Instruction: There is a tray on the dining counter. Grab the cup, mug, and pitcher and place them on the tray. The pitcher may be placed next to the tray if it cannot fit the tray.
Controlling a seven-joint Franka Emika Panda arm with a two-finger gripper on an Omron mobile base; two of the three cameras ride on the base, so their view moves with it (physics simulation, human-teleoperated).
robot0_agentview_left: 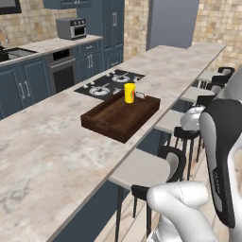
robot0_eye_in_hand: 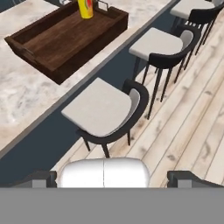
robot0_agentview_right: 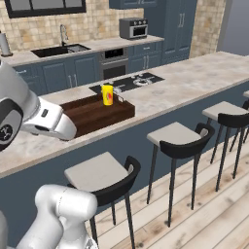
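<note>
**Cup on the tray, tool wide apart over the stools**

Starting at the far left of the left base view: a dark sink (robot0_agentview_left: 14, 53) sits in the back wall's worktop, with an oven (robot0_agentview_left: 62, 71) below and a small grey toaster oven (robot0_agentview_left: 71, 28) on top. Moving right, the long beige table (robot0_agentview_left: 42, 142) runs across the picture, a black stovetop (robot0_agentview_left: 109, 83) set into it. Just beside the stovetop lies the brown wooden tray (robot0_agentview_left: 111, 124), and the yellow cup (robot0_agentview_left: 129, 92) stands upright inside it, at the tray's far end, close to the handle rim.

Further right, along the table's near edge, a row of black stools with pale seats (robot0_agentview_left: 142, 170) lines up over the plank floor (robot0_agentview_right: 214, 214).

From the right base view, the white arm's forearm crosses in front of the tray's left end, hiding that part.

And the tool (robot0_eye_in_hand: 111, 179): its two dark fingertips (robot0_eye_in_hand: 39, 178) stand far apart at the bottom of the hand view, clamped on nothing, looking down at the nearest stool, with the tray and cup up at the top left.
</note>
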